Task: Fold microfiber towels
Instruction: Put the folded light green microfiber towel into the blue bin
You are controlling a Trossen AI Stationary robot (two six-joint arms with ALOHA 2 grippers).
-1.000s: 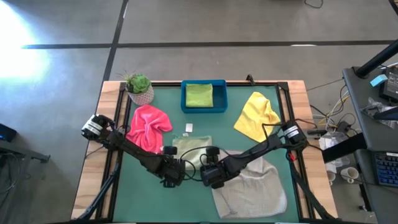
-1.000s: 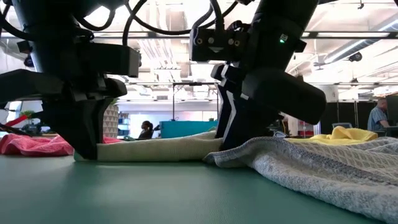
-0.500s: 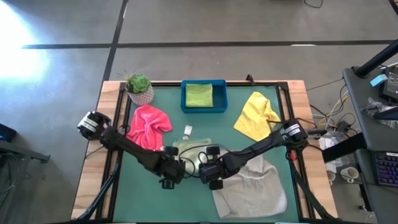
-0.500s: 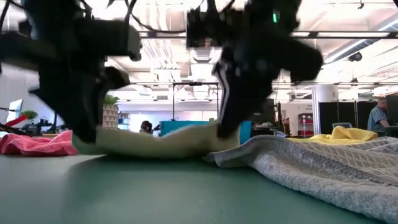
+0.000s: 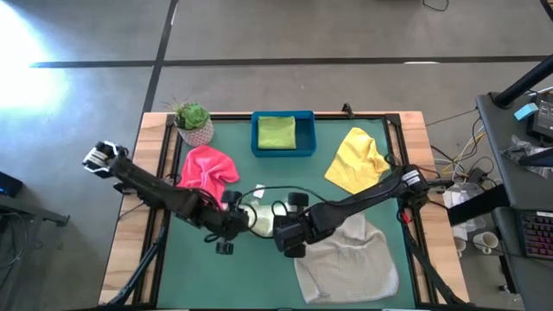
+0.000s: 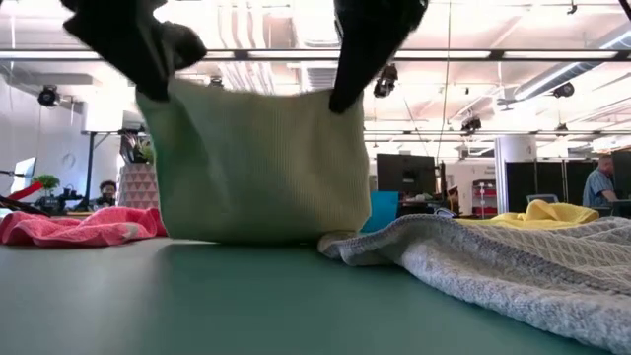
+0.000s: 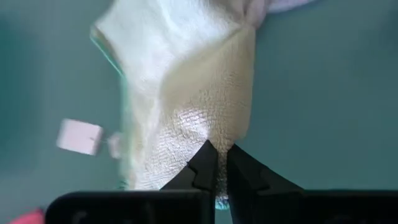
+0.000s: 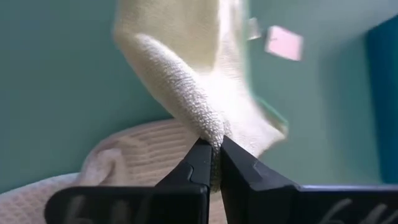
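Gripper first: my left gripper [image 5: 226, 226] is clenched on one corner of the olive towel [image 6: 258, 163], and my right gripper [image 5: 289, 239] is clenched on the other corner, so the cloth hangs between them as a flat sheet. I hold it by two corners at matching height so that, in my judgement, the edge stays straight and the free half can be laid over evenly for a fold. In the low view its bottom edge touches or just clears the desk [image 6: 296, 306]; I cannot tell which.

Taking the olive towel as landmark and going left to right: the pink towel [image 5: 206, 174] lies crumpled to its left, close by, with the potted plant [image 5: 193, 123] farther off beyond it. A small white tag or label [image 5: 258, 189] sits just behind the olive towel. Farther behind stands the blue tray [image 5: 282, 149], holding the lime towel [image 5: 276, 132], already folded. The grey towel [image 5: 347, 256] lies spread at the olive towel's right, its rumpled edge touching or nearly touching the hanging cloth; I judge it the likeliest thing to crowd the spot where I lay the fold. The yellow towel [image 5: 356, 161] lies well apart, behind and to the right.
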